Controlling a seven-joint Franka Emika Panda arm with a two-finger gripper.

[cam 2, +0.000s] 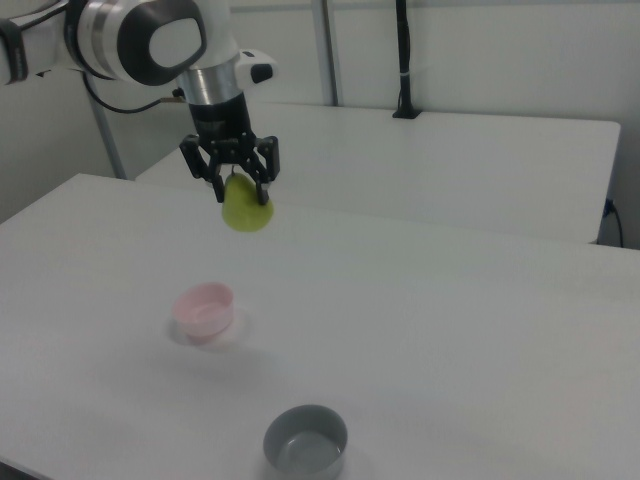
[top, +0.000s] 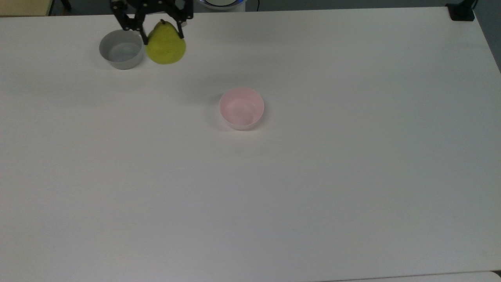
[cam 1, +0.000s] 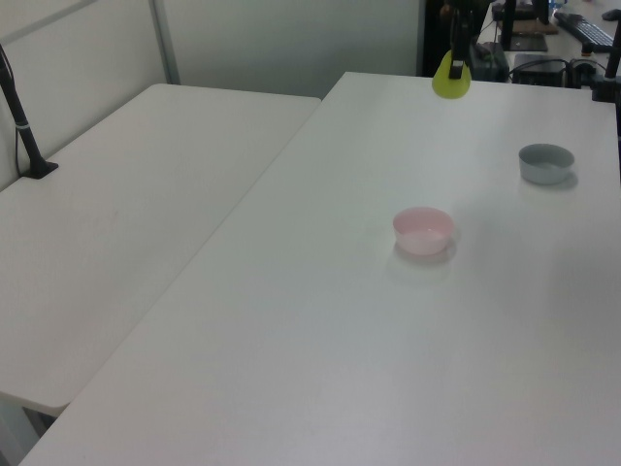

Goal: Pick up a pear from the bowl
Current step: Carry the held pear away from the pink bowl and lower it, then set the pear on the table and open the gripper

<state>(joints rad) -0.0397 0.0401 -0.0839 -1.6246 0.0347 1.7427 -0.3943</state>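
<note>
1. Top view first: we see the pincer (top: 162, 34) at the upper left, clenched on the narrow top of the pear (top: 166, 46), which hangs stem up between its black fingers.
2. We see the pear held in the air above the white counter (top: 313, 176), just beside the grey bowl (top: 120, 49) on the top view's right, just clear of its rim as seen from above.
3. We find the pink bowl (top: 241, 108) well apart from the pear, nearer the counter's middle, upright and holding nothing.
4. In the right view we see the white arm (cam 2: 150, 40) reaching down to the pincer (cam 2: 240, 188), the pear (cam 2: 245, 209) hanging clear above the counter, the pink bowl (cam 2: 204, 309) below it and the grey bowl (cam 2: 306, 442) nearer the camera.
5. In the left view we see the pear (cam 1: 450, 78) high at the counter's far end, with the pink bowl (cam 1: 423, 230) and grey bowl (cam 1: 545, 162) both resting below.
</note>
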